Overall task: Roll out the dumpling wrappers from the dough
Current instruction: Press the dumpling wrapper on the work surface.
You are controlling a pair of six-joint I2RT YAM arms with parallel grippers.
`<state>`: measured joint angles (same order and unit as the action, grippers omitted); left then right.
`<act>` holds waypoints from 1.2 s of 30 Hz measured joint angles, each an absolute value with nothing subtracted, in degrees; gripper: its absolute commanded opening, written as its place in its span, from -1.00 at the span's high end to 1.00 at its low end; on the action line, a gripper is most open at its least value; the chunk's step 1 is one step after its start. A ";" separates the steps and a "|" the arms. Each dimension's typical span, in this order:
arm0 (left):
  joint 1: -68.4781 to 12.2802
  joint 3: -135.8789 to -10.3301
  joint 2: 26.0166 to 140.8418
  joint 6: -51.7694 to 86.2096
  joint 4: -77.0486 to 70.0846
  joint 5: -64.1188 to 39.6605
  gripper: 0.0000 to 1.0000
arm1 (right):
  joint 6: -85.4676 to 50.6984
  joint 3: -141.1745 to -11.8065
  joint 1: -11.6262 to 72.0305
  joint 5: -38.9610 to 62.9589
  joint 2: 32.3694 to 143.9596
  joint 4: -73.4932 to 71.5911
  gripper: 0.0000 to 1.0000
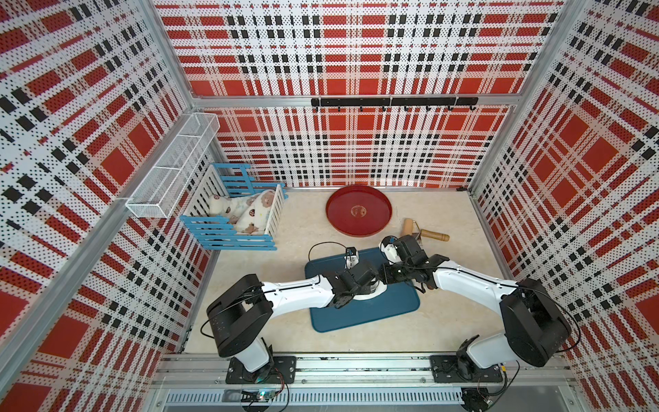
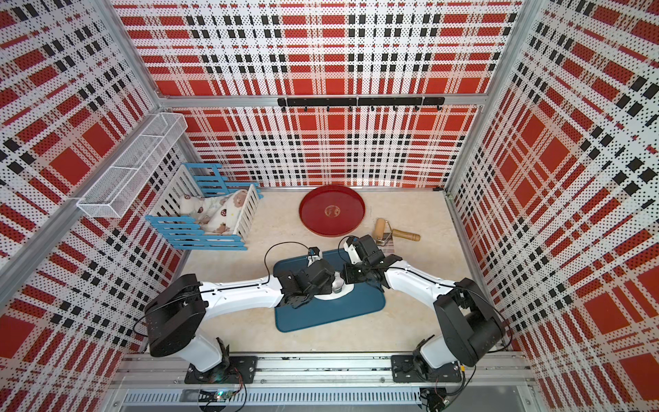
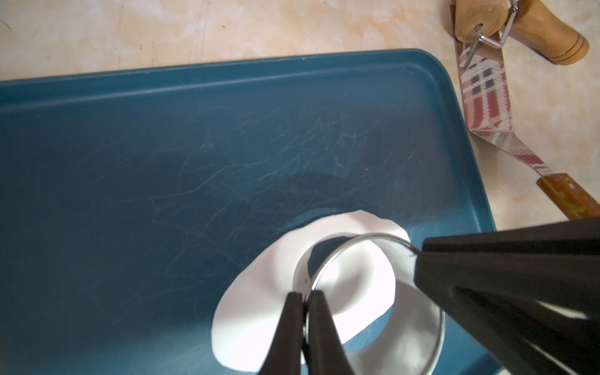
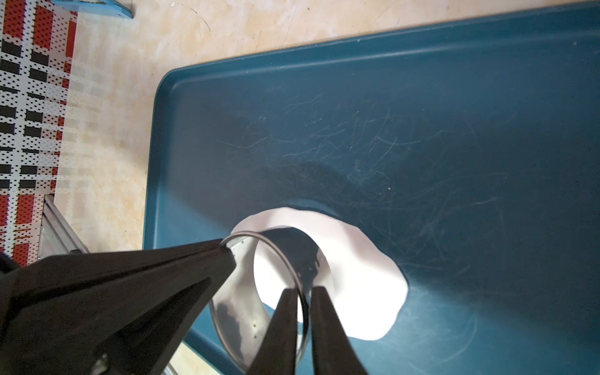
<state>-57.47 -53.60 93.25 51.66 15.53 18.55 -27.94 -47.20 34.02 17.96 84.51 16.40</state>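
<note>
tray [image 3: 162, 162]: blue plastic, matt, finely scratched
dough [image 3: 256, 308]: white, matt, smooth, soft-looking
ring [image 3: 415, 324]: thin polished metal, mirror-bright
roller [image 3: 548, 32]: pale wood, satin; bright wire frame
scraper [image 3: 487, 97]: mirror-polished metal blade; brown wooden handle, worn
plate [image 1: 342, 214]: red, glossy, smooth
tabletop [image 3: 227, 26]: beige marbled, smooth, faint scuffs
basket [image 1: 171, 171]: white-painted metal mesh
walls [image 1: 356, 46]: perforated sheet, matt

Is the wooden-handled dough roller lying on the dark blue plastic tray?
No, the wooden-handled dough roller lies on the beige tabletop beyond the far right corner of the dark blue plastic tray.
</note>
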 measured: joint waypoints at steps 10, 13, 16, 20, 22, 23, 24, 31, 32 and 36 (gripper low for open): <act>-57.47 -53.60 93.25 51.57 15.90 18.50 1.00 | -27.11 -47.20 34.02 18.24 84.77 16.43 0.88; -57.47 -53.60 93.27 51.37 16.08 18.48 1.00 | -26.92 -47.20 34.02 18.41 85.08 16.43 0.89; -57.41 -53.60 93.27 51.18 16.23 18.41 1.00 | -26.83 -47.20 34.02 18.46 85.25 16.40 0.89; -57.30 -53.60 93.32 51.00 16.32 18.33 1.00 | -26.83 -47.20 34.02 18.48 85.49 16.19 0.89; -57.23 -53.60 93.47 50.96 16.32 18.31 1.00 | -26.83 -47.20 34.02 18.61 85.71 16.01 0.90; -57.19 -53.60 93.62 50.94 16.32 18.26 1.00 | -26.83 -47.20 34.02 18.65 85.84 15.97 0.90; -57.17 -53.60 93.78 50.92 16.29 18.22 1.00 | -26.83 -47.20 34.02 18.65 85.97 15.92 0.90; -57.14 -53.63 94.70 50.74 15.75 18.15 1.00 | -26.81 -47.20 34.02 18.63 86.65 15.81 0.90; -57.12 -53.63 94.80 50.72 15.66 18.17 1.00 | -26.79 -47.20 34.02 18.61 86.78 15.75 0.90; -57.01 -53.63 95.26 50.68 15.40 18.15 1.00 | -26.65 -47.20 34.02 18.46 87.20 15.49 0.91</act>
<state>-57.01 -53.63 95.26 50.68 15.40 18.15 -26.65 -47.20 34.02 18.46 87.20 15.49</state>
